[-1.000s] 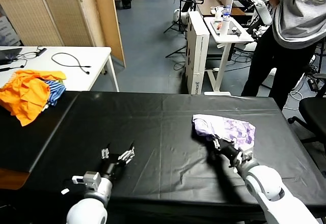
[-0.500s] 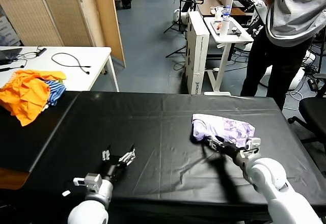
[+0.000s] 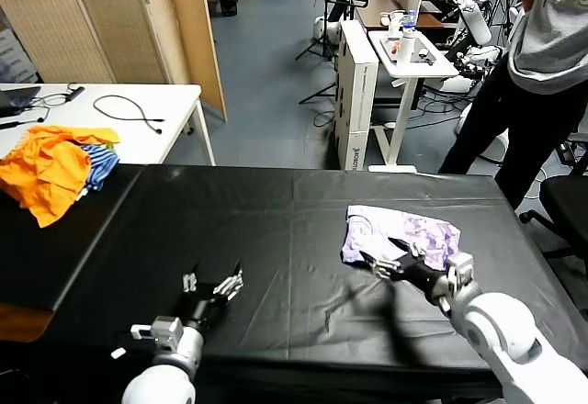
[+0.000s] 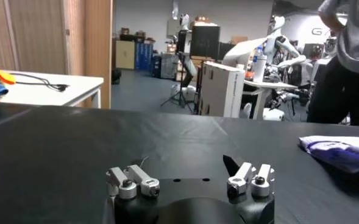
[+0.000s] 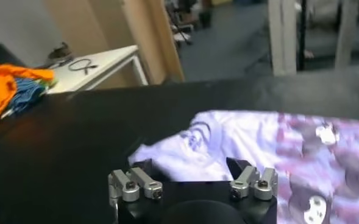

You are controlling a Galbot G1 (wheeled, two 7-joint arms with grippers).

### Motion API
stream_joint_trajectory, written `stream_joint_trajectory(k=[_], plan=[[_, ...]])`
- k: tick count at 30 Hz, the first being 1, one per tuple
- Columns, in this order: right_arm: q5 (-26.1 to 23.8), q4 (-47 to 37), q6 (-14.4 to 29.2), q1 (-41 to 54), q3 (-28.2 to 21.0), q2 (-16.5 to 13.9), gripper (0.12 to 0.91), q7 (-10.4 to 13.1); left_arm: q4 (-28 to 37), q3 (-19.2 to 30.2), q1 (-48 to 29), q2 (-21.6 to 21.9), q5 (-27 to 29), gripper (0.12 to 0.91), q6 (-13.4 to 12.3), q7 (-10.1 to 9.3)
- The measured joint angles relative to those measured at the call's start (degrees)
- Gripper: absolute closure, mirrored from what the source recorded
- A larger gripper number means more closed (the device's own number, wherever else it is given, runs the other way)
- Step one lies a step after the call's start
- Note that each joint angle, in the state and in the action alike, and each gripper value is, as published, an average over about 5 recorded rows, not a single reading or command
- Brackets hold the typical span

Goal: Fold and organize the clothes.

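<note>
The pale lavender t-shirt [image 3: 400, 234] lies folded flat on the right half of the black table [image 3: 276, 230], its purple-and-white print facing up. It also shows in the right wrist view [image 5: 258, 149] and far off in the left wrist view [image 4: 341, 149]. My right gripper [image 3: 384, 266] is open at the shirt's near edge, its jaws spread on either side of the cloth's hem [image 5: 191, 170], holding nothing. My left gripper [image 3: 213, 285] is open and empty above the table's near left part, far from the shirt.
A heap of orange and blue-striped garments [image 3: 55, 170] lies at the table's far left. A white desk [image 3: 119, 110] with a cable stands behind it. A person [image 3: 542, 55] stands beyond the far right corner, near a chair [image 3: 565, 207].
My right gripper has moved along the shirt's near edge toward the left and the shirt's near part has shifted with it. The person has stepped to the right. The left arm has stayed put.
</note>
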Motion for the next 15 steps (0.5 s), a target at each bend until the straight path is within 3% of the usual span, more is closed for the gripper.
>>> stream_joint_trajectory(k=[3, 9, 13, 15], plan=[[-2.86, 1.61, 4.49, -2.52, 0.97, -0.46, 0.118, 2.34, -0.22, -0.15, -0.13, 0.05, -0.15, 0.123, 0.06, -0.09], [-0.61, 1.87, 12.35, -6.64, 2.7, 2.32, 0.118, 8.92, -1.59, -0.53, 0.28, 1.34, -1.64, 0.123, 0.16, -0.34], [0.35, 1.74, 14.67, -10.08, 4.32, 4.91, 0.118, 13.38, -2.62, -1.32, 1.55, 3.06, -2.68, 0.123, -0.02, -0.22], [0.93, 1.56, 14.77, -11.88, 5.46, 6.02, 0.118, 14.36, -2.95, -1.73, 2.24, 3.89, -2.79, 0.123, -0.32, -0.13]])
